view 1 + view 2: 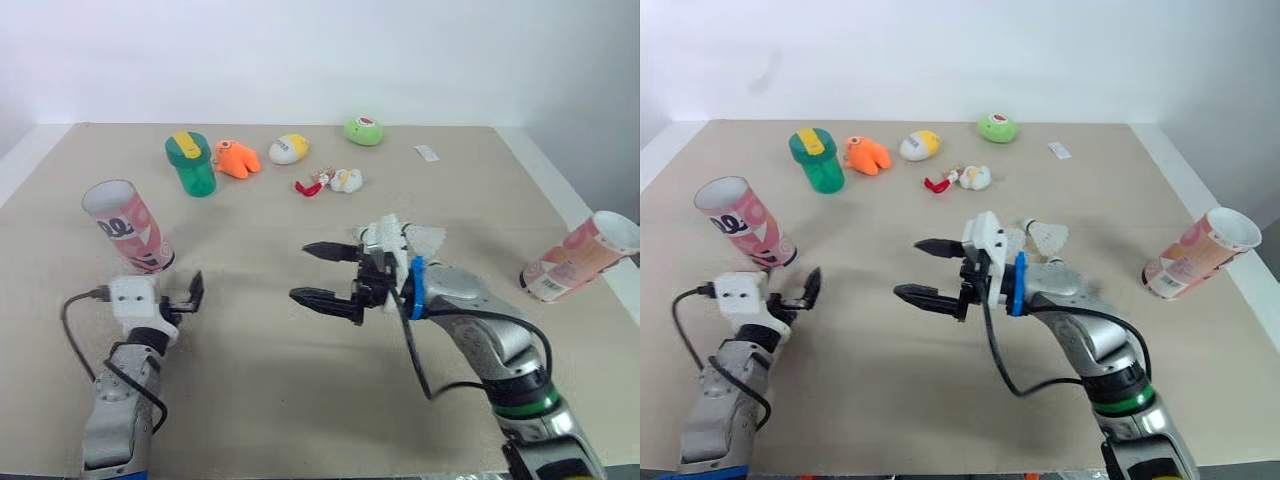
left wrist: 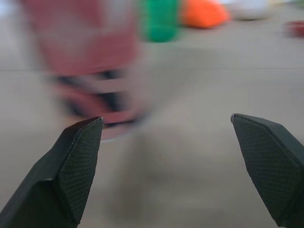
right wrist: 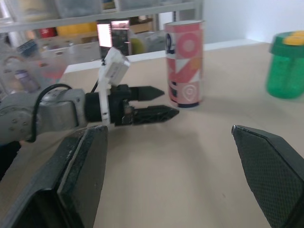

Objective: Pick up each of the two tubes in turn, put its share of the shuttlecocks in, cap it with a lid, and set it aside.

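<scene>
Across the desk [image 1: 250,330], my left gripper [image 1: 192,293] and right gripper [image 1: 300,271] both gape empty; I'd pinch the left tube [image 1: 128,228], likely light and crushable, mid-wall.

Head stereo pair down over table [image 1: 260,400]; wrist cameras low, toward left tube [image 3: 184,61].

The tabletop [image 1: 260,380] is matt and even. The tubes [image 1: 128,228] [image 1: 580,255] look like printed card, the green cup [image 1: 192,165] glossy plastic. The fingers [image 2: 78,166] of the left end effector [image 2: 166,118] are matt, finely cross-hatched.

Print on the left tube [image 1: 125,228] is illegible.
</scene>
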{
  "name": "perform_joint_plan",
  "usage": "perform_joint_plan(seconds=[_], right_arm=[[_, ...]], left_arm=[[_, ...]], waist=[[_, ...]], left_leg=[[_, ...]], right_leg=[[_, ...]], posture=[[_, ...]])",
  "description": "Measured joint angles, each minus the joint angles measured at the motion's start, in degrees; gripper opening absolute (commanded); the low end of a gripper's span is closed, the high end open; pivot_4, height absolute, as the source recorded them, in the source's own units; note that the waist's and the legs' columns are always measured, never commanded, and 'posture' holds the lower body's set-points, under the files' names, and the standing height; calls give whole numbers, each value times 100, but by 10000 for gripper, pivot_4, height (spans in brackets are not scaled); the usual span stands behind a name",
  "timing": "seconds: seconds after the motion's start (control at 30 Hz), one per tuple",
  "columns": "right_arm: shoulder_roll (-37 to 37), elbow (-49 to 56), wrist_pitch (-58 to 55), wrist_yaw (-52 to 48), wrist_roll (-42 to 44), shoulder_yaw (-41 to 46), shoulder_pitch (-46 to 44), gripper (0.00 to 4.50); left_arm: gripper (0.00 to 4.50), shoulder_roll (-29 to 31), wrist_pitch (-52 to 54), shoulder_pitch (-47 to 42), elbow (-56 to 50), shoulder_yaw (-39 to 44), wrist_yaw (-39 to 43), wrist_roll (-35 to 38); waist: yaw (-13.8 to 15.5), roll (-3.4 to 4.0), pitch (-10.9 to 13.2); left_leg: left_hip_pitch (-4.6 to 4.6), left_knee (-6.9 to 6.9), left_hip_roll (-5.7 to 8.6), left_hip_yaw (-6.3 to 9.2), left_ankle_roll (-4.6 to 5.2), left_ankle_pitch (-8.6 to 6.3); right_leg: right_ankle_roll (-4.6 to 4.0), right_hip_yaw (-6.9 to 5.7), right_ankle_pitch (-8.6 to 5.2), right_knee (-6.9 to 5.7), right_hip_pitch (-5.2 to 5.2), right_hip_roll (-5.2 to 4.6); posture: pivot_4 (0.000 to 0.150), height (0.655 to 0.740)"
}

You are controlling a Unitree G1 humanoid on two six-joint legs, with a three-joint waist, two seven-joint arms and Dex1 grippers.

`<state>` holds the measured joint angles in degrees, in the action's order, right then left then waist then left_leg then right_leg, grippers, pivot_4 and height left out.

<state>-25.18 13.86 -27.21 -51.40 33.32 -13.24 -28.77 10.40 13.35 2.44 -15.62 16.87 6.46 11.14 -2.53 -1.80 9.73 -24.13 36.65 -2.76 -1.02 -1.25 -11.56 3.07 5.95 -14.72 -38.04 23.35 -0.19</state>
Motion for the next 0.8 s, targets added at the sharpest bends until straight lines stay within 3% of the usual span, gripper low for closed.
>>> perform_joint_plan(seconds=[0.8], right_arm=[[987, -789, 211, -62, -559, -6, -303, 44571]], left_arm=[[45000, 777, -1503, -2742, 4296, 158, 237, -114]], waist=[[3, 0, -8]], left_leg=[[3, -6, 2, 18, -25, 49]], right_leg=[[-3, -22, 33, -9, -2, 1]], posture=[[1500, 7400]])
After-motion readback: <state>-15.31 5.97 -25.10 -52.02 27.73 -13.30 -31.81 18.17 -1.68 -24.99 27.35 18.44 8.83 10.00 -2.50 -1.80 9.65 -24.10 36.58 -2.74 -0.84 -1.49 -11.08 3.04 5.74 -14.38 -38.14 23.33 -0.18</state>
